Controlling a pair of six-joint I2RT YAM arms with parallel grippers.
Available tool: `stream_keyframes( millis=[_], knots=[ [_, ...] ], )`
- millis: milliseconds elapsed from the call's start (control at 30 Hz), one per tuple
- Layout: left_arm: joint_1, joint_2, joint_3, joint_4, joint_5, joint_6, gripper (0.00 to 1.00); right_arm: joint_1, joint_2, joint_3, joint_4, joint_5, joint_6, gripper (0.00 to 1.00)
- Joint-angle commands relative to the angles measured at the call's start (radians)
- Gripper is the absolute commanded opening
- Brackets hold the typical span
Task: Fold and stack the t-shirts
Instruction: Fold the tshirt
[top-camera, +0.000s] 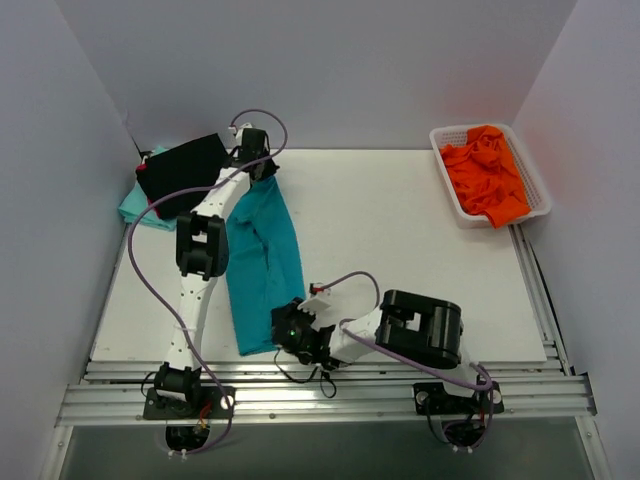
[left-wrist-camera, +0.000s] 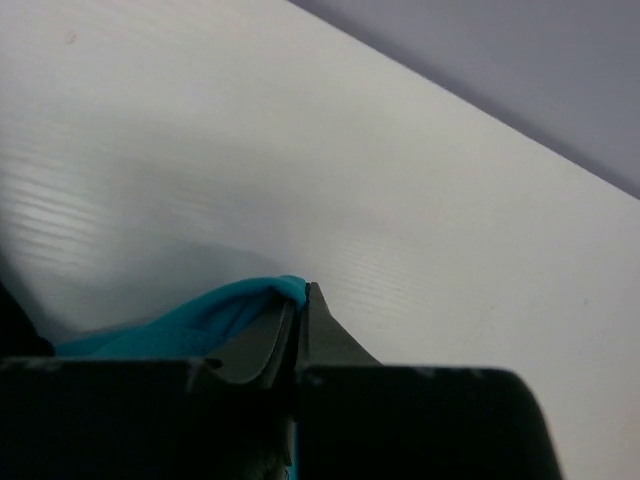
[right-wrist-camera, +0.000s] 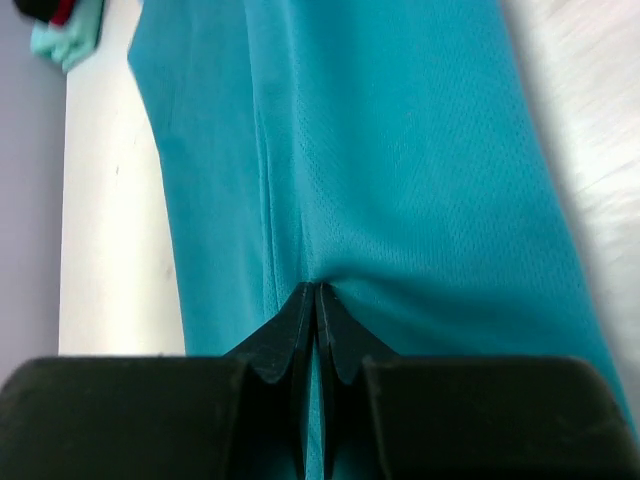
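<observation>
A long teal shirt (top-camera: 262, 262) lies on the white table (top-camera: 400, 230), folded into a narrow strip that runs from 12 o'clock to 6 o'clock on the left half. Its cloth is a fine, slightly shiny knit, with soft long folds along its length in the right wrist view.

The left gripper (top-camera: 256, 160) is at the far end of the strip. Its black fingers are pressed together on a small rolled edge of the teal cloth (left-wrist-camera: 270, 295), seen in the left wrist view. The right gripper (top-camera: 283, 330) is at the near end. Its two pointed fingers (right-wrist-camera: 300, 320) are also closed tight, with the cloth pinched between them.

At 10 o'clock, near the left wall, a black shirt (top-camera: 182, 172) lies flat in a square shape on top of a lighter teal one (top-camera: 140, 208), just beside the left gripper.

At 2 o'clock stands a white plastic basket (top-camera: 449, 178) with mesh walls. Inside it, orange shirts (top-camera: 488, 172) lie crumpled in a loose heap, well apart from both arms.

The table surface is smooth with fine parallel ribs.
</observation>
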Motion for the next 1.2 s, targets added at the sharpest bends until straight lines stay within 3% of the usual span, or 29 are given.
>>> stream_keyframes(
  millis=[0,33,67,233,300,333,367,400,433,500,533,633,667,767,933,1067,1167],
  knots=[
    [0.0,0.134,0.335,-0.235,0.111,0.056,0.02,0.077,0.143,0.0,-0.508,-0.117,-0.05,0.0],
    [0.001,0.189,0.441,-0.251,0.119,0.055,0.02,0.092,0.141,0.02,-0.511,-0.106,-0.092,0.0],
    [0.006,0.201,0.452,-0.228,0.163,0.054,0.02,0.126,0.146,0.041,-0.517,-0.091,-0.111,0.0],
    [0.01,0.109,0.261,-0.021,0.28,0.047,0.06,0.188,0.18,0.18,-0.584,-0.041,-0.205,0.0],
    [0.007,0.115,0.262,0.002,0.369,0.056,0.21,0.208,0.178,0.195,-0.609,-0.032,-0.217,0.0],
    [0.006,0.121,0.277,0.002,0.415,0.07,0.35,0.217,0.175,0.213,-0.627,-0.008,-0.22,0.0],
    [0.004,0.127,0.3,0.013,0.462,0.076,0.65,0.223,0.169,0.226,-0.655,0.011,-0.204,0.0],
    [-0.002,0.129,0.308,0.018,0.507,0.081,0.84,0.241,0.164,0.239,-0.725,0.032,-0.196,0.0],
    [-0.005,0.123,0.313,0.016,0.562,0.094,0.93,0.251,0.148,0.268,-0.771,0.07,-0.191,0.0],
    [-0.008,0.059,0.255,0.025,0.579,0.102,0.99,0.263,0.123,0.301,-0.901,0.115,-0.155,0.0],
    [-0.008,0.025,0.211,0.05,0.604,0.099,0.94,0.274,0.108,0.313,-0.937,0.135,-0.153,0.05],
    [0.003,-0.132,0.037,0.154,0.621,0.09,0.94,0.274,-0.016,0.353,-1.044,0.202,-0.168,0.5],
    [0.007,-0.173,0.005,0.182,0.622,0.09,0.94,0.274,-0.042,0.376,-1.076,0.237,-0.18,0.75],
    [0.03,-0.305,-0.087,0.203,0.609,0.097,0.94,0.26,-0.125,0.431,-1.141,0.293,-0.239,0.99],
    [0.075,-0.434,-0.143,0.176,0.625,0.125,0.94,0.203,-0.196,0.568,-1.114,0.351,-0.396,1.0],
    [0.095,-0.476,-0.181,0.119,0.641,0.18,0.94,0.099,-0.227,0.629,-0.982,0.295,-0.591,1.0],
    [0.096,-0.448,-0.12,-0.01,0.629,0.266,0.94,0.0,-0.259,0.628,-0.826,0.235,-0.736,0.98]
  ],
)
